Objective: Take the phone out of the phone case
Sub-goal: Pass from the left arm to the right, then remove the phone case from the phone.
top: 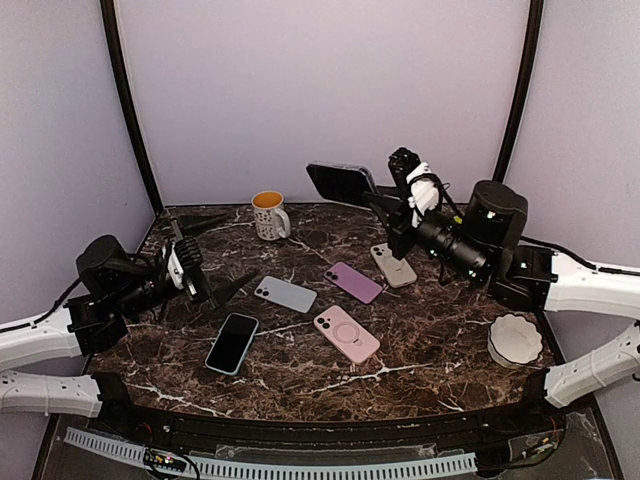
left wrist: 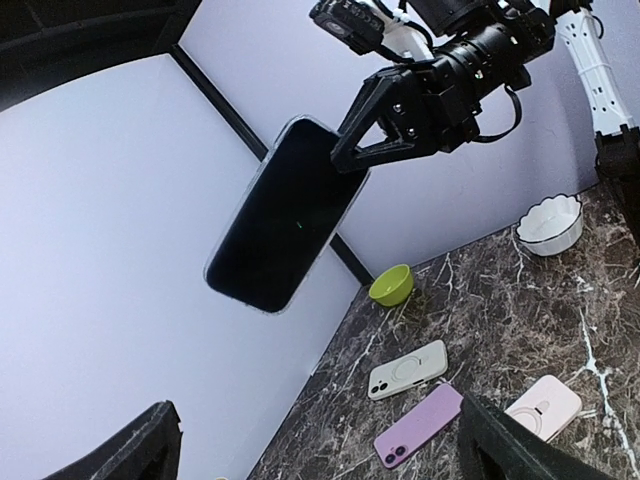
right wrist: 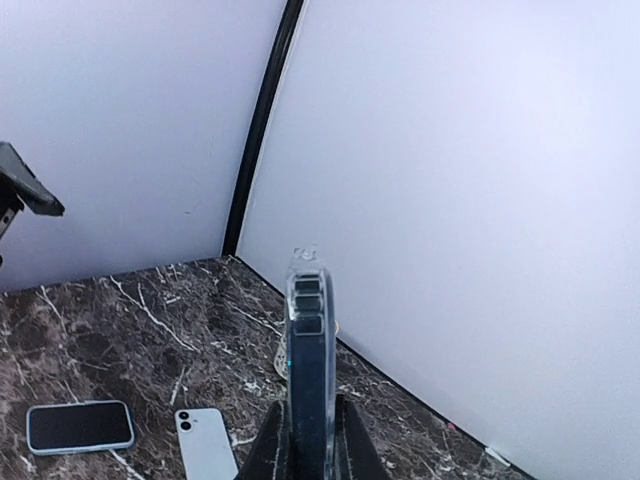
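- Right gripper point(top: 377, 197), top view: clamped on the cased phone point(top: 340, 182), aloft; left gripper point(top: 215, 257) spread wide, well apart
- Left wrist: held by one end only, it could pivot
- Right wrist: edge-on in the jaws; a slip would drop it

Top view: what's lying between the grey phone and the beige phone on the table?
The purple phone lies between the grey phone and the beige phone. The top view shows it.

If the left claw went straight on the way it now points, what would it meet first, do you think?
Probably the cased phone that the right claw holds in the air, though depth is unclear; it might pass beneath and reach the wall.
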You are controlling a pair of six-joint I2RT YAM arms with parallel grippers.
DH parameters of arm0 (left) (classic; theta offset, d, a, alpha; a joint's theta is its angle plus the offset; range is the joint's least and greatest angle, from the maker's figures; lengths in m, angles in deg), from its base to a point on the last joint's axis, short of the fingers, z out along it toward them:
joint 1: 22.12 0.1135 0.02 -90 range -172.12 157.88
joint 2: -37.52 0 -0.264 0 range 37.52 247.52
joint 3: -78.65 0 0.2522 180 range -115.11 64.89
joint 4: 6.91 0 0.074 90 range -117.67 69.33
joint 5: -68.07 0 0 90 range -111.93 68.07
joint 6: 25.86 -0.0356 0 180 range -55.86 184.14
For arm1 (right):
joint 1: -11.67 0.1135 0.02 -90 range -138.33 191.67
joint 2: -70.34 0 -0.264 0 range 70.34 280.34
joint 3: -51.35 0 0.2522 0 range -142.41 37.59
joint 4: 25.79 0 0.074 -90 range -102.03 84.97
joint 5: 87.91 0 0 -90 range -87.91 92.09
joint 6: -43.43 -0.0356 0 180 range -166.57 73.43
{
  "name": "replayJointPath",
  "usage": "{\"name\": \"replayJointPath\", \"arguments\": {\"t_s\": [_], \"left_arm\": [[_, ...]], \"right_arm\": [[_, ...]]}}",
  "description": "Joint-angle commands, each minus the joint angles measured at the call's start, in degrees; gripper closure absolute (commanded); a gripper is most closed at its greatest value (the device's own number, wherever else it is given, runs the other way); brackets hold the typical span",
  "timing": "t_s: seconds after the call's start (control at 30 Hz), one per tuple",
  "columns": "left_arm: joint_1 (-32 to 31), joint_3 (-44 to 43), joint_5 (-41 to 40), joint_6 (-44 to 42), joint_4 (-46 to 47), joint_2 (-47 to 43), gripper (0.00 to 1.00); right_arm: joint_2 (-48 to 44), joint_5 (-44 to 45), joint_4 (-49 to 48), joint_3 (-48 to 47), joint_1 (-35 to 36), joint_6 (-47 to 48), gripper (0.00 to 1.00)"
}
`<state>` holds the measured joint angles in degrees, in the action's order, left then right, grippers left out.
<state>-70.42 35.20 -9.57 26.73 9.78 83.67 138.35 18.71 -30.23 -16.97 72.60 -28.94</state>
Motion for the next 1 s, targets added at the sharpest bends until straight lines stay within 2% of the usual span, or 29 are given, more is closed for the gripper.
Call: {"name": "replayJointPath", "arguments": {"t_s": [0.0, 0.17, 0.3, 0.5, 0.6, 0.77, 0.97], "left_arm": [[1.99, 1.18, 3.39, 8.70, 5.93, -1.75, 0.01], [5.51, -0.25, 17.20, 15.72, 4.65, -2.48, 0.03], [8.82, -1.56, 27.43, 22.45, 6.12, -1.48, 0.14], [9.60, -3.53, 40.60, 26.78, 7.28, 0.82, 0.24], [9.54, -3.30, 43.28, 30.34, 10.30, 1.65, 0.32], [9.61, -3.84, 48.26, 34.83, 13.73, 3.34, 0.39], [9.61, -3.89, 49.02, 37.12, 15.72, 4.63, 0.49]], "right_arm": [[-4.60, -6.96, -10.96, 2.90, -1.46, -12.83, 1.00], [-9.91, -23.13, -21.62, 10.13, -1.62, -19.79, 1.00], [-10.52, -35.94, -23.19, 10.77, -1.60, -20.88, 1.00], [-8.33, -42.42, -32.39, 12.98, -1.77, -27.77, 1.00], [-5.81, -45.13, -37.02, 13.00, -1.86, -30.77, 1.00], [-1.90, -47.43, -41.23, 12.17, -1.86, -33.02, 1.00], [0.96, -48.89, -44.01, 11.78, -1.86, -34.07, 1.00]]}}
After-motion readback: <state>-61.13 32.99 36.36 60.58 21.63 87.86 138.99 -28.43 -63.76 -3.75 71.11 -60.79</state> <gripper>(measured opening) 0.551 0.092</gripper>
